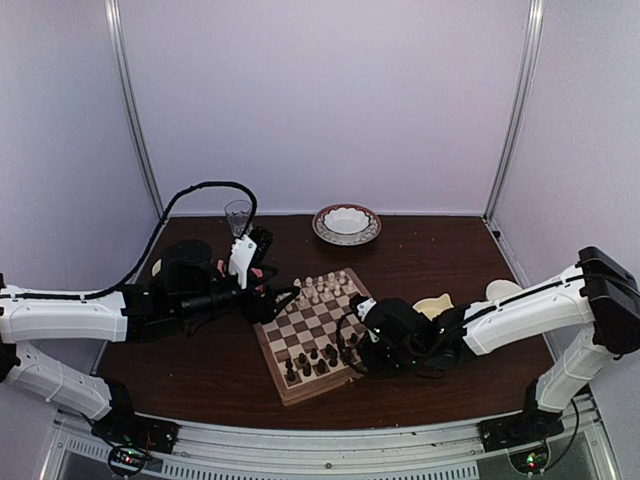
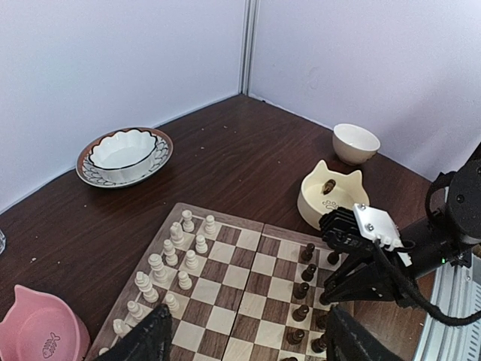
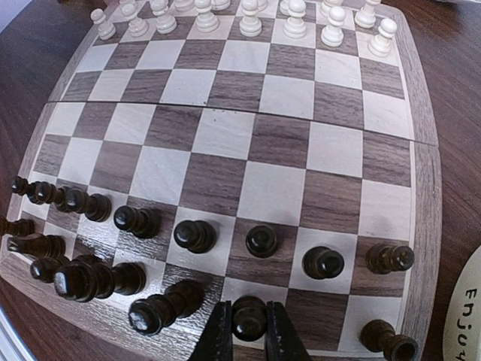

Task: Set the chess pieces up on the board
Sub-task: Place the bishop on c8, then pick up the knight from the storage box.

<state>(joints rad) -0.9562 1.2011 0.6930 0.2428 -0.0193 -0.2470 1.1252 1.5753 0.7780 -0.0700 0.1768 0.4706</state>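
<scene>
1. Counter [image 1: 430, 250]: dark brown wood, smooth.
2. Board [image 1: 318, 325]: square, light/dark wood checks, plain border. It lies skewed to the counter's near edge, with a fold seam across the middle.
3. Left tool [image 2: 248, 342]: fingers spread, above the board's cream end, gripping nothing.
4. Right tool [image 3: 249, 331]: pinching one of the dark chess pieces [image 3: 249, 314] by its round head, axis vertical, at the board's nearest row.
5. Other dark ones: turned wood, upright, two rows at the near end. Cream pieces [image 3: 250, 19] are at the far end.
</scene>
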